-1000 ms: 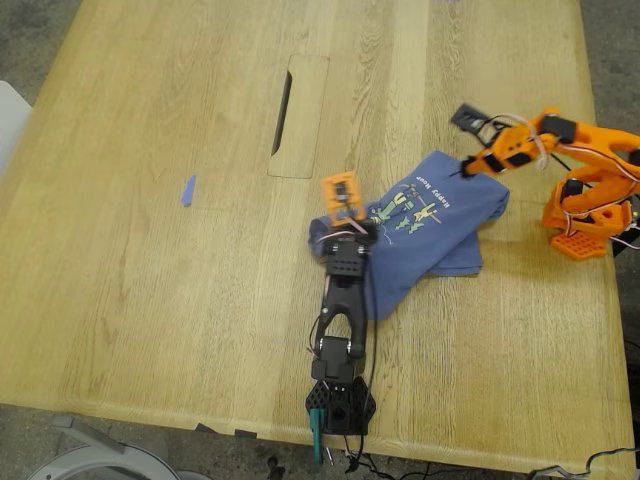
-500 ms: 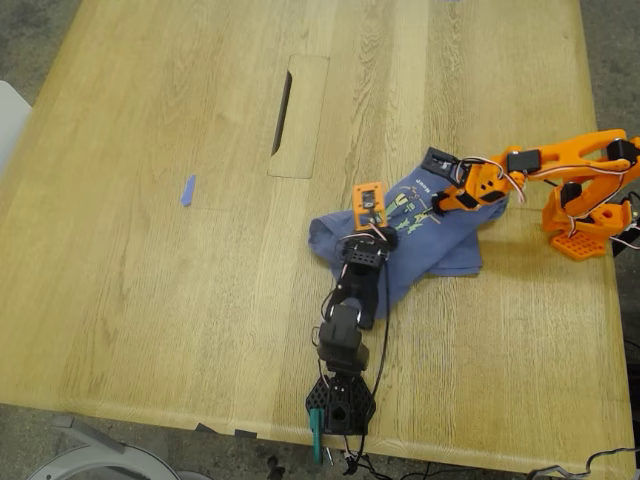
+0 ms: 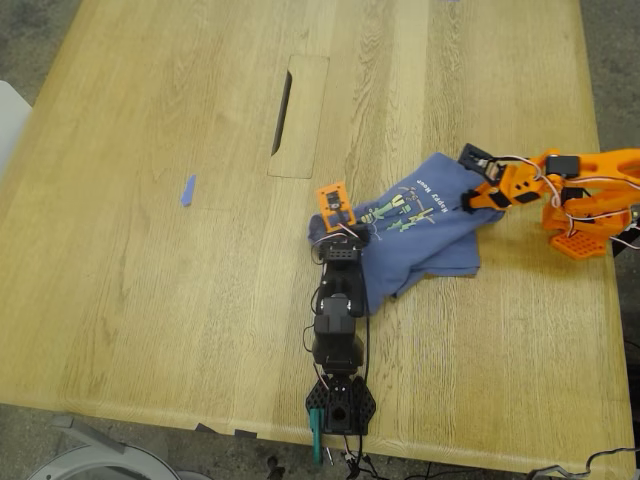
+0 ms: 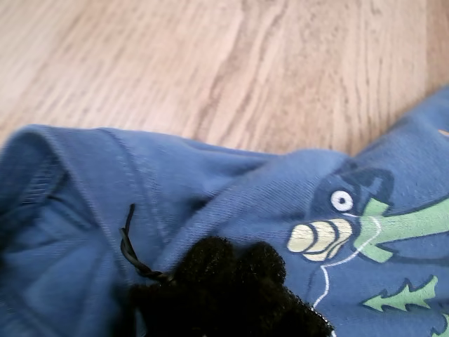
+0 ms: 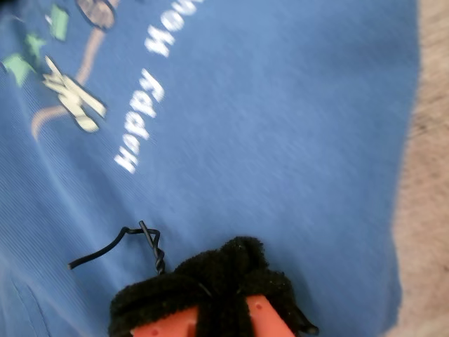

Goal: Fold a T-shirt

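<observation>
T-shirt: slate-blue T-shirt point(image 3: 420, 228) lies bunched in a rough fold between my two claws, print side up, green figures and the "Happy Hour" text showing.
First claw: my first claw point(image 3: 345, 222), on the black arm, sits at the shirt's hem-side edge, fuzzy black padding point(image 4: 231, 291) pressing into the cloth. Can't tell from the first wrist view whether it's parted or pinched.
Second claw: my second claw point(image 3: 480, 185), on the orange arm, is over the far corner of the shirt, padding point(image 5: 210, 281) down on the fabric just past the text. Parted or pinched, can't tell either.
Risk 1: if either claw has only one layer, pulling drags the top layer off and undoes the fold.
Risk 2: both arms work the same small bundle; crossing paths over the print could mean a clash or a twisted shirt.
Risk 3: a loose black thread point(image 5: 119, 242) hangs by the second claw's padding and could snag the knit.
Surface: light oak surface point(image 3: 150, 300), smooth, so cloth slides easily. A cable slot point(image 3: 282, 98) lies beyond the first claw, a small blue scrap point(image 3: 187, 190) well off to its side.
Room: grey floor past the surface edges, a white object at the near corner.
</observation>
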